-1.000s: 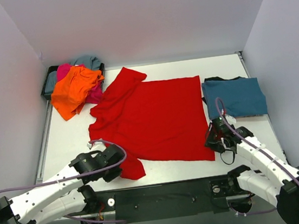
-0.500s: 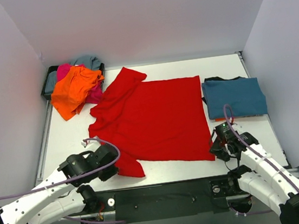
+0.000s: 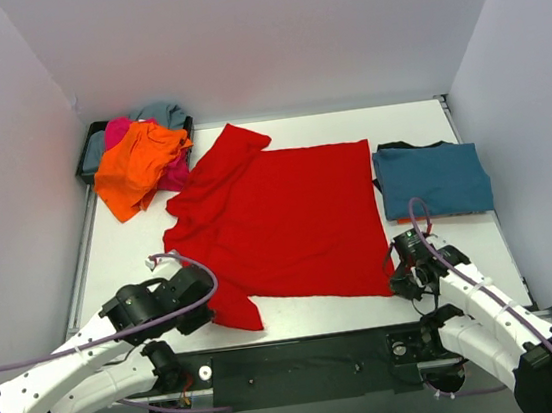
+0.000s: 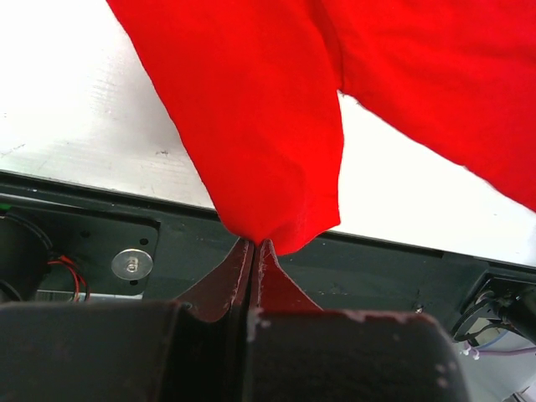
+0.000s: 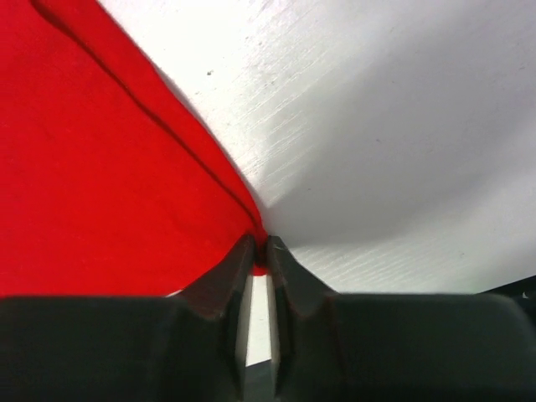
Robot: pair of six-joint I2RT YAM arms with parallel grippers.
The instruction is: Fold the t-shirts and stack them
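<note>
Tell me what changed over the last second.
The left gripper rose, shut on a sleeve of the red t-shirt, and the right gripper, shut on its near corner, drew back toward the near edge. The shirt barely shifted. The teal t-shirt and the pile stayed put.

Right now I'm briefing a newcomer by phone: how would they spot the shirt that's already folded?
On the white table, look to the right edge. A teal-blue shirt lies there, beside the spread red shirt. It alone shows as a neat folded rectangle.
</note>
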